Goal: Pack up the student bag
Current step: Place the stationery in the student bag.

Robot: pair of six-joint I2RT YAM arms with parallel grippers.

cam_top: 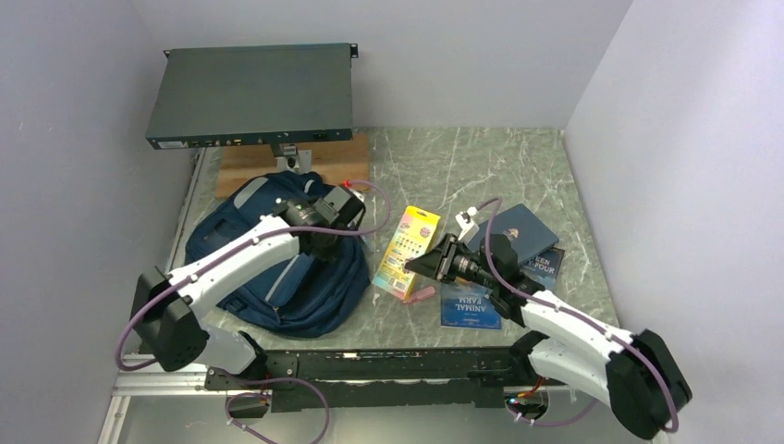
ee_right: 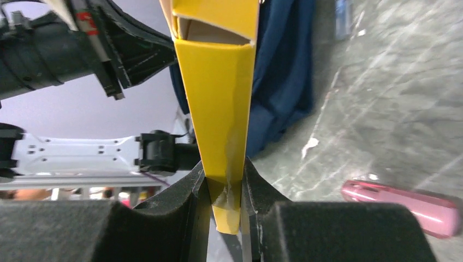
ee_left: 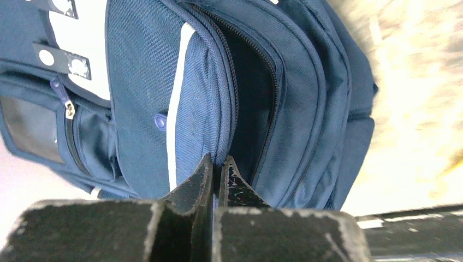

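Student bag [cam_top: 310, 291], navy with pale stripes, lies flat on the left of the marble table [cam_top: 555, 185], directly beneath the left gripper [ee_left: 220, 164], whose jaws are closed together at the lip of the bag's unzipped compartment; whether cloth is caught between them I cannot tell. Just right of the bag, the right gripper [ee_right: 225, 174] clamps the end of a yellow cardboard box [ee_right: 218, 82], with an Animal Farm paperback [cam_top: 471, 305] and a pink marker [ee_right: 401, 207] lying beside it.
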